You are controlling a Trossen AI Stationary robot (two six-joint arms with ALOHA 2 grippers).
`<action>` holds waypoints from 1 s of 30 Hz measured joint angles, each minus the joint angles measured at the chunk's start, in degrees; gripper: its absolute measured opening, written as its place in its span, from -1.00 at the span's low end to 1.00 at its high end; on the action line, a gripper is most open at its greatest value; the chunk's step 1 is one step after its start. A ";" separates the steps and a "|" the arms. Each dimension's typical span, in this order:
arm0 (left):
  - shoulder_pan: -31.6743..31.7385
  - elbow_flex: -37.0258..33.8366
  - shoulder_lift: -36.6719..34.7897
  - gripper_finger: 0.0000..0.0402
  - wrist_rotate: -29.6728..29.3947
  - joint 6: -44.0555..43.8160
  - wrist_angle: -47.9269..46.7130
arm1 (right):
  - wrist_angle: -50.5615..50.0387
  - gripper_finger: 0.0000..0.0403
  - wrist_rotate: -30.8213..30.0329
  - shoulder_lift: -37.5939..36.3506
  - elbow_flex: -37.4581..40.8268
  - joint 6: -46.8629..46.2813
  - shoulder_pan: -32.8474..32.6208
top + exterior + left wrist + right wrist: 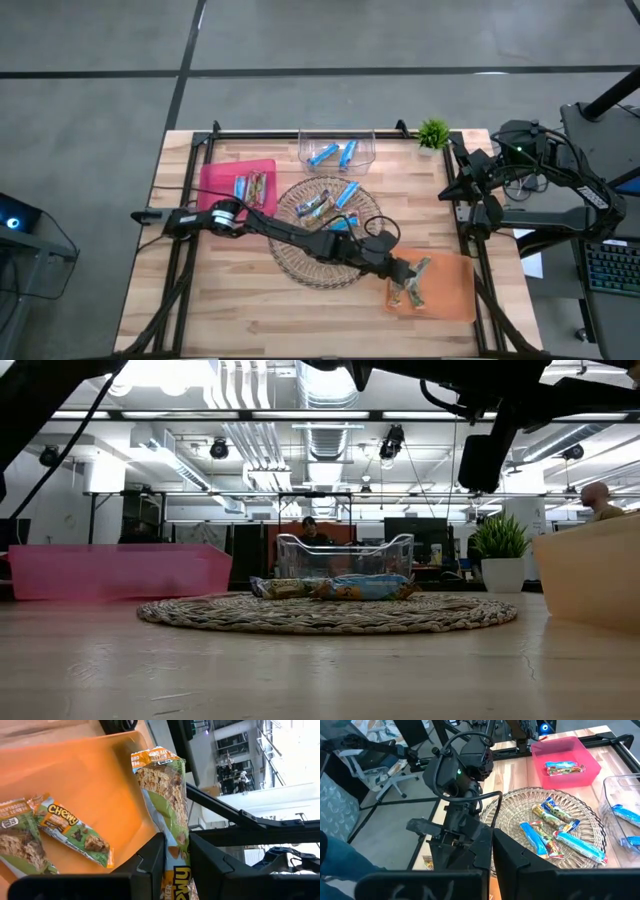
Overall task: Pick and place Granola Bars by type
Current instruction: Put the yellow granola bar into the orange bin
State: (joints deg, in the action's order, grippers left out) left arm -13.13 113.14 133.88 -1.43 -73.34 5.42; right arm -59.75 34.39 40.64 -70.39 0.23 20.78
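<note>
My left gripper (408, 270) reaches across the round wicker tray (300, 262) to the orange tray (450, 290) and is shut on a green-brown granola bar (165, 785). Two more green-brown bars (75, 832) (20, 845) lie flat in the orange tray. Blue and multicoloured bars (330, 203) lie on the wicker tray. The pink tray (215, 175) holds multicoloured bars (250, 186), and the clear container (365, 140) holds blue bars (335, 153). My right gripper (492, 855) waits shut, raised at the table's right edge. My left gripper pinches the green-brown bar between its two fingers near its middle (172, 847). The fingers come slanting from the table's left and lie across the bar. The bar sticks out on both sides of the fingertips over the orange tray's rim (135, 750). I cannot tell whether it touches the tray.
A small potted plant (433, 133) stands at the far right, beside the clear container. Bare wooden tabletop (230, 310) lies along the near edge. A black frame rail (470, 250) runs along the table's right side next to the orange tray.
</note>
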 joint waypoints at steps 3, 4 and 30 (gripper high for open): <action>-0.02 0.00 0.00 -0.65 0.00 -0.01 -1.25 | 0.00 -0.96 0.00 0.00 0.00 0.00 0.00; -0.02 0.00 0.00 -0.65 0.00 -0.03 -1.87 | 0.00 -0.96 0.00 0.00 0.00 0.00 0.00; 0.26 0.00 0.00 -0.51 0.42 0.70 -2.90 | 0.02 -0.96 -0.02 0.02 0.02 -0.14 0.00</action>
State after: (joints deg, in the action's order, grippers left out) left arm -12.86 113.14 133.88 -1.02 -72.64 2.52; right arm -59.72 34.37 40.66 -70.37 0.09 20.78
